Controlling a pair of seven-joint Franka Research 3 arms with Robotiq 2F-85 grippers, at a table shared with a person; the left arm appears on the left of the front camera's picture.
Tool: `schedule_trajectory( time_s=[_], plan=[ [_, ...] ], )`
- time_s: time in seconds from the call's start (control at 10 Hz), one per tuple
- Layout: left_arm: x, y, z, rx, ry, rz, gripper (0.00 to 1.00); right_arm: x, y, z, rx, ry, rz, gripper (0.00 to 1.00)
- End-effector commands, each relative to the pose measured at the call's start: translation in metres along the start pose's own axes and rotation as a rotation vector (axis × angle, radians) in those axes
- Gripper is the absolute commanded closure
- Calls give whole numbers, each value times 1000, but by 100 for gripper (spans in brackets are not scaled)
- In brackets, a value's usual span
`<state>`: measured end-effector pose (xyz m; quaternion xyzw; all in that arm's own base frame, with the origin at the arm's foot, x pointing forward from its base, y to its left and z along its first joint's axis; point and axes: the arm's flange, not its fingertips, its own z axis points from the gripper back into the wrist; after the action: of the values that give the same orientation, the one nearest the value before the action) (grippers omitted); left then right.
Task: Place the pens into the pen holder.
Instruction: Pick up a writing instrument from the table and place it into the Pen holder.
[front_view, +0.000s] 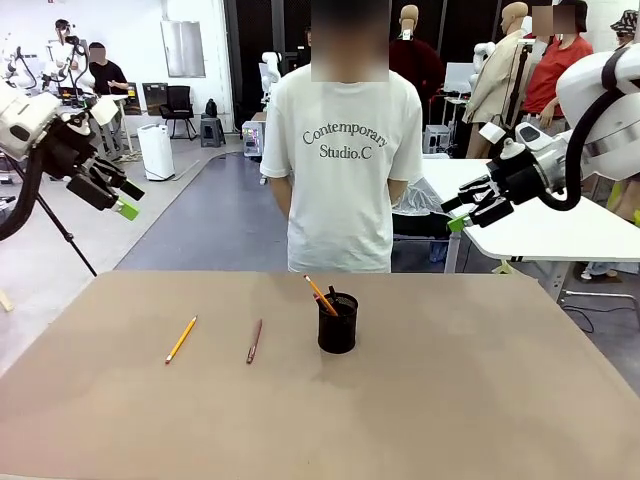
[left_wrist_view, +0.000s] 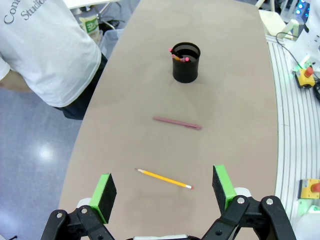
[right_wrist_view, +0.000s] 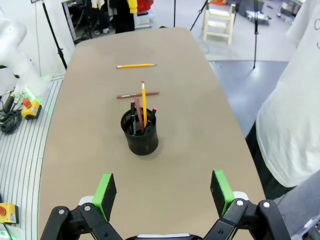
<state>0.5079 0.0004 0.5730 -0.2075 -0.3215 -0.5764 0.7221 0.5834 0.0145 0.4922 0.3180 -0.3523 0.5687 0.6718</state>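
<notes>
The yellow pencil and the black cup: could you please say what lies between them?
A reddish-brown pen, lying flat and touching neither, in the front view.

Grey glossy floor (front_view: 200, 215), white side table (front_view: 560, 225), black chair (front_view: 180, 103)

Matt table (front_view: 480, 400), mesh pen holder (front_view: 338, 328)
Tan table looks smooth, dull; black pen holder, centre frame, has fine mesh walls.

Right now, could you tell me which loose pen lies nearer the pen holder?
The reddish-brown pen, lying between the orange-yellow pen and the pen holder.
</notes>
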Motion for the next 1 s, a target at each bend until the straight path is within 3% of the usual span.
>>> schedule_trajectory(
  time_s=[0.0, 0.9],
  plan=[
    [1, 0, 1, -5, -4, -2, 0, 5, 0, 0, -1, -1, 9, 0],
    [1, 0, 1, -5, -4, -2, 0, 5, 0, 0, -1, -1, 9, 0]
  ],
)
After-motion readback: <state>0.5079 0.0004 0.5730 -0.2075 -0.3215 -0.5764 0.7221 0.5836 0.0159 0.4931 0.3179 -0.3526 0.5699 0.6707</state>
